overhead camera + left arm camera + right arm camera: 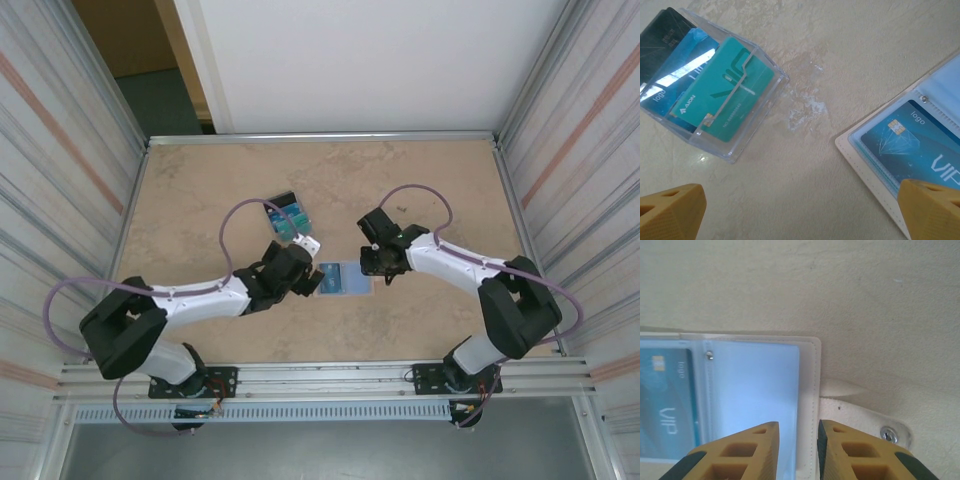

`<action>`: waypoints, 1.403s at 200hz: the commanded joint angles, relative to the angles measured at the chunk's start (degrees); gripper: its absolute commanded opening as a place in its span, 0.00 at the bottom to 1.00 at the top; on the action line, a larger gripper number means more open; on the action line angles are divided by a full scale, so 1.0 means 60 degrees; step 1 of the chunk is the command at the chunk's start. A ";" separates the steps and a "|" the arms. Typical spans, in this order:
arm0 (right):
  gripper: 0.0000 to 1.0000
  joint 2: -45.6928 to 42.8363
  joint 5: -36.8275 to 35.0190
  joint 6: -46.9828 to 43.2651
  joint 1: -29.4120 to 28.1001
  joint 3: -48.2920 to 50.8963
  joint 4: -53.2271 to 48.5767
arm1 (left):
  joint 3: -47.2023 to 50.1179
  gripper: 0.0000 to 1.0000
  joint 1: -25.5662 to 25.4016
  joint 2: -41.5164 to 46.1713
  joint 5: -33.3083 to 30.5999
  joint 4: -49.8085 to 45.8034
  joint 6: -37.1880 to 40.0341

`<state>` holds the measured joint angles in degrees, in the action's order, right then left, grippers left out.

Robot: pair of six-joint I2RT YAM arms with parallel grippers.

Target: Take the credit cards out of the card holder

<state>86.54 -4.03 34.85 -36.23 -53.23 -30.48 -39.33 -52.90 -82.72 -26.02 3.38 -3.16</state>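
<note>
The card holder (345, 278) lies open and flat on the table, cream-edged with pale blue inner faces (755, 390). A blue credit card (910, 140) sits in its clear sleeve; the same card (665, 405) shows in the right wrist view. My left gripper (800, 192) is open above bare table, between a clear box and the card holder (875, 160). My right gripper (798, 426) hovers at the holder's right edge with a narrow gap between its jaws. That cream border shows through the gap and nothing is clamped. The strap tab (865, 415) lies just right of it.
A clear plastic box (735, 150) stands on the table left of the holder, also seen from above (285, 218). It contains a teal card (725, 95), a blue card (680, 75) and a black card (662, 35). Metal walls ring the table (200, 180).
</note>
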 commanded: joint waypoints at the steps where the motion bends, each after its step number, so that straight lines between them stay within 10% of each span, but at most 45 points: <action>1: 0.27 -0.0523 0.0634 0.0283 0.0181 0.0075 0.0020 | -0.0312 0.99 -0.0038 -0.0360 -0.0059 0.0573 0.0151; 80: 0.27 -0.0711 0.3424 0.0746 0.0807 0.0732 0.1893 | -0.0589 0.99 -0.0042 -0.1480 0.0141 0.0971 0.0325; 280: 0.19 0.1674 0.5898 0.1614 0.1029 0.1478 0.4637 | -0.0547 0.99 -0.0125 -0.2107 -0.0190 -0.0143 -0.0310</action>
<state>95.55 28.93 43.11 -30.24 -45.45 -5.23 -43.51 -53.01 -95.13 -25.78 6.68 -3.79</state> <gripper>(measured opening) 0.196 0.986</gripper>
